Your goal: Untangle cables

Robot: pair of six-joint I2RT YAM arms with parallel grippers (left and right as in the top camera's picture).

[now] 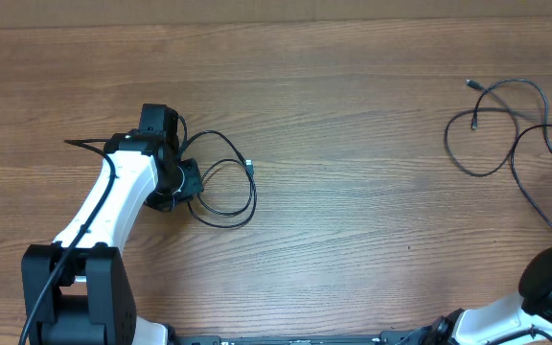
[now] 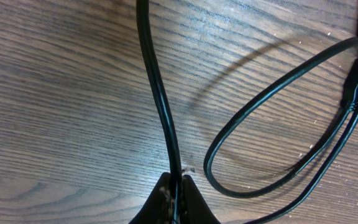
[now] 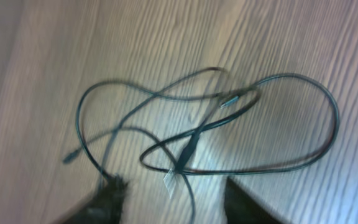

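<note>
We tag this a robotics lab bench. What shows it: a bare wood-grain table [image 1: 353, 86], a white-and-black left arm [image 1: 113, 196] and a right arm [image 1: 549, 283] based at its near edge, and thin black cables [image 2: 156, 93] lying loose on top. We can't see any room beyond the tabletop.

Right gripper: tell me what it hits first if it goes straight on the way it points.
The right gripper, jaws open, points at the wooden table. It would likely meet the cables first, at the thick stretch by the white tag, then the table. The picture is blurred, so depth is unsure.
</note>
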